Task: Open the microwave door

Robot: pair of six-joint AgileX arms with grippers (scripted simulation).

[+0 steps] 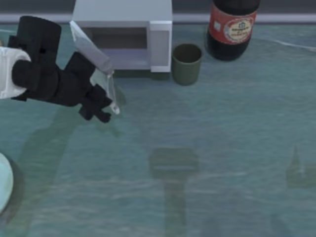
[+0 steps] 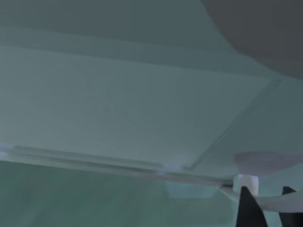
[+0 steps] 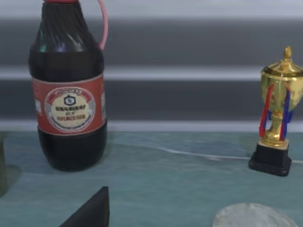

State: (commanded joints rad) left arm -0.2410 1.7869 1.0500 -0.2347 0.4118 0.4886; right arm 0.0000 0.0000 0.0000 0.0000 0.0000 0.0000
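The microwave (image 1: 148,29) sits at the far left of the table (image 1: 207,148), cavity exposed. Its door (image 1: 91,47), the microwave door, swings out toward the near left, roughly halfway open by my read. The left gripper (image 1: 106,106) is right at the door's free edge, fingers clamped on the handle (image 2: 246,182). We're mid-swing; next it calls for pulling that edge further around the hinge. The right arm isn't visible from above.
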